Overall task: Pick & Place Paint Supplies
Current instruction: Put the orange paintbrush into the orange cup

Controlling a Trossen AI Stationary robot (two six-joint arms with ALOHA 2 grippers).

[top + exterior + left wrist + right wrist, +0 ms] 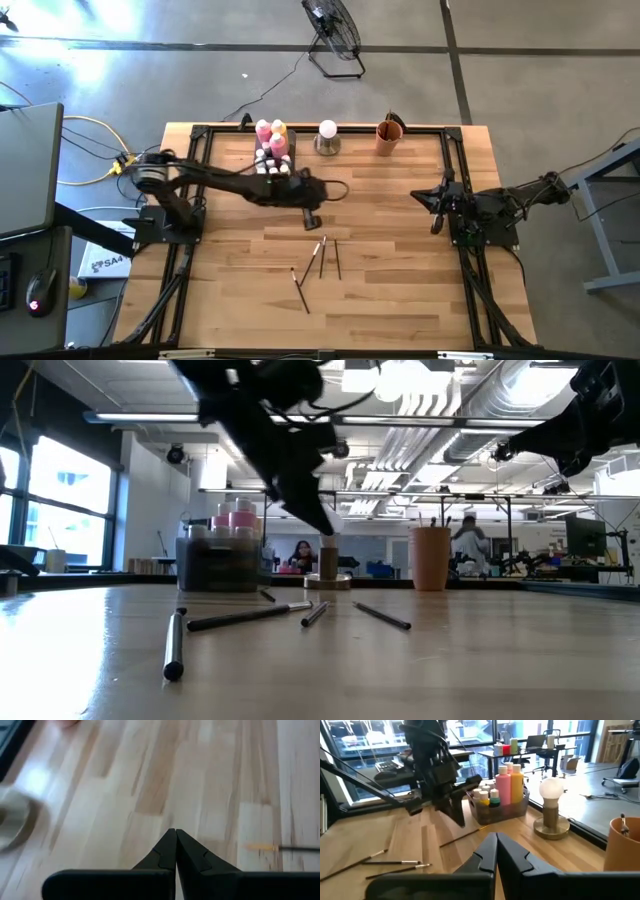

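Paint bottles (272, 150) stand in a dark grey tray (274, 163) at the table's (400, 290) far edge: tall pink (503, 784) and yellow (516, 782) ones, tiny capped ones in front; four thin dark brushes (320, 262) lie loose mid-table, well apart from the tray; a fifth brush (465, 836) lies near the tray. Left gripper (311, 220) hangs above bare wood between tray and brushes, fingers pressed together, holding nothing. Right gripper (436, 208) waits at the table's right side, fingers together, empty. Right wrist view shows green and white caps, plus a white ball lamp (551, 810) and orange cup (622, 844); low view shows people in the room behind; left wrist view shows one brush tip (282, 848).
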